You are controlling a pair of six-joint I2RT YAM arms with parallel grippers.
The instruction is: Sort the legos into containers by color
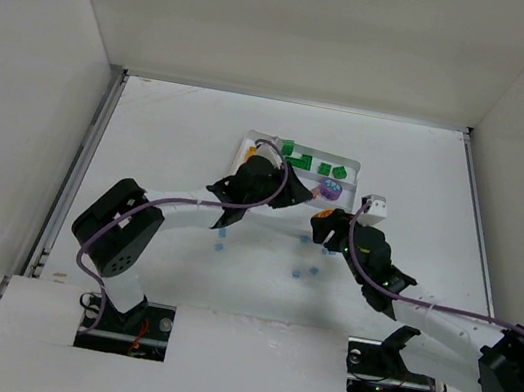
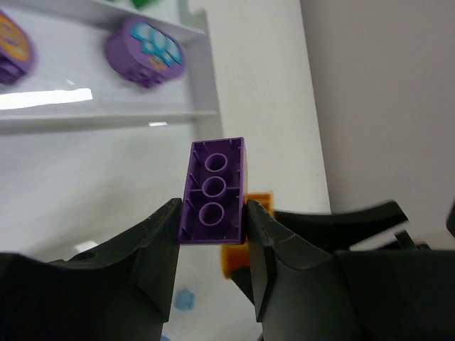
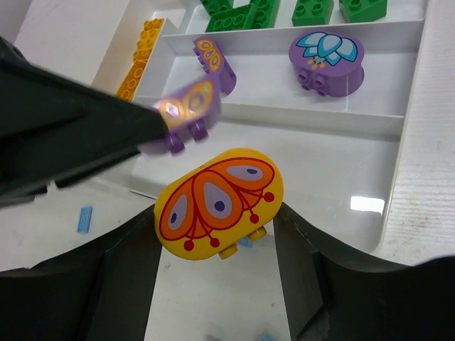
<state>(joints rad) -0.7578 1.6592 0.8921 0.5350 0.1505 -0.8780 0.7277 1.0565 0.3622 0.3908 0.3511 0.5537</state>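
In the left wrist view my left gripper (image 2: pixel 212 217) is clamped on a purple brick (image 2: pixel 213 188), its fingers (image 2: pixel 160 238) drawn in to the brick's width against its two long sides. The brick's long axis runs from 6 to 12 o'clock, leaning a little toward 1. Its hollow underside, three tubes in a row, faces the lens. It hangs over the tray (image 2: pixel 202 64), on the near side of a divider (image 2: pixel 106 119). Past that divider, at 11 o'clock, a purple round brick (image 2: pixel 146 51) with light blue petals lies in a compartment.

On the right wrist view my right gripper (image 3: pixel 219 217) is closed on a yellow oval brick (image 3: pixel 220 202), one finger at each end. Its long axis tilts from 8 to 2 o'clock, the printed orange-red face is toward the lens, and the studs point to about 6. It is over the tray's near edge; I cannot tell how high. The left gripper shows at 9 o'clock with the purple brick, blurred. Green bricks (image 3: pixel 234 14) line the far compartment at 12. An orange long brick (image 3: pixel 138 60) lies in the narrow compartment at 10, running 7 to 1. Light blue bits (image 3: pixel 85 219) lie on the counter (image 3: pixel 434 213).

From the top view the tray's long side runs 9 to 3, and both grippers meet at its 6 o'clock side.
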